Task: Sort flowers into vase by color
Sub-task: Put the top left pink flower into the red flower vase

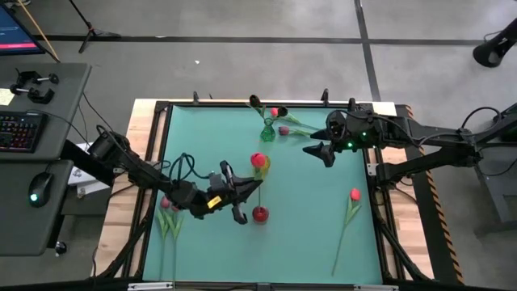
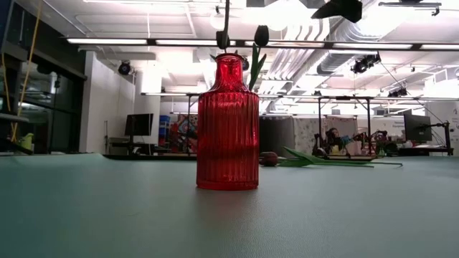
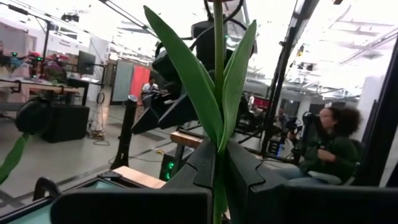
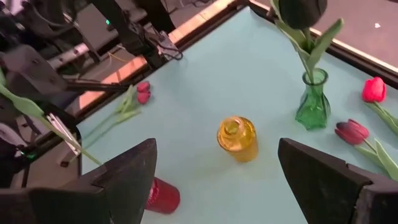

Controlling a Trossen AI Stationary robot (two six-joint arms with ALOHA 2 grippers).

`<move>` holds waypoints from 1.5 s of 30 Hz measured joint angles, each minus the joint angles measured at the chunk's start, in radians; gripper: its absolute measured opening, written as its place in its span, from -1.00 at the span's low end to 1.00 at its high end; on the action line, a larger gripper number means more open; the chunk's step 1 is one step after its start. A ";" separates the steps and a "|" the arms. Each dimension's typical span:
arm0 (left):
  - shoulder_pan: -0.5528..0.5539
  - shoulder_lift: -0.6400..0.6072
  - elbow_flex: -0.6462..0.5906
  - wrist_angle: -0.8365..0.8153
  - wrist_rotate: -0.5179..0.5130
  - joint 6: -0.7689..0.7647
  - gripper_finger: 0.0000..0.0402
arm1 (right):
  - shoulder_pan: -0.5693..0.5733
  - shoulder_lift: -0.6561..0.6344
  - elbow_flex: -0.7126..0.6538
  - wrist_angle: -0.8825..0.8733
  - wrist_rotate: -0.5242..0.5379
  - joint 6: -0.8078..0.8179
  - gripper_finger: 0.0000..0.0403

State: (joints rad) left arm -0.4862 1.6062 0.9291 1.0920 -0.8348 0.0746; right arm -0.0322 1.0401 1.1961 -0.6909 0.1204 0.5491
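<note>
My left gripper (image 1: 257, 187) is shut on a red flower whose head (image 1: 258, 159) shows over the yellow vase (image 1: 264, 168). The stem's lower end (image 2: 223, 39) hangs just above the mouth of the red vase (image 2: 227, 129). The green vase (image 1: 267, 129) stands at the far side and holds a dark flower (image 4: 300, 11). My right gripper (image 1: 323, 152) hovers open, high above the table near the far right, with nothing between its fingers. My left gripper pinches the red flower's thin green stem (image 3: 217, 171) between its two fingers, just below where the long leaves (image 3: 186, 74) spread. The fingers come about level from the table's left and lie across the stem. The flower is lifted clear, roughly upright, head uppermost.
A red flower (image 1: 275, 111) and a maroon one (image 4: 352, 130) lie beside the green vase. Pink flowers (image 1: 167, 204) lie at the table's left, and a red one (image 1: 354, 195) at the right. A person sits beyond the table in the left wrist view.
</note>
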 joint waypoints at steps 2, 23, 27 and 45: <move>0.000 0.000 0.000 0.000 -0.005 -0.006 -1.00 | 0.000 0.000 0.000 0.018 0.000 0.000 0.61; 0.036 0.033 0.000 -0.048 -0.013 -0.074 -1.00 | 0.000 0.000 0.000 0.030 0.000 -0.016 0.61; 0.019 0.033 0.000 -0.057 -0.014 -0.073 -1.00 | 0.000 0.000 0.000 0.030 0.000 -0.019 0.61; -0.032 0.030 0.000 -0.219 -0.024 -0.188 -0.57 | 0.000 -0.001 0.000 0.030 0.000 -0.031 0.61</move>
State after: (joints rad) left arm -0.5182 1.6366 0.9291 0.8727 -0.8585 -0.1133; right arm -0.0319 1.0393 1.1965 -0.6605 0.1203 0.5179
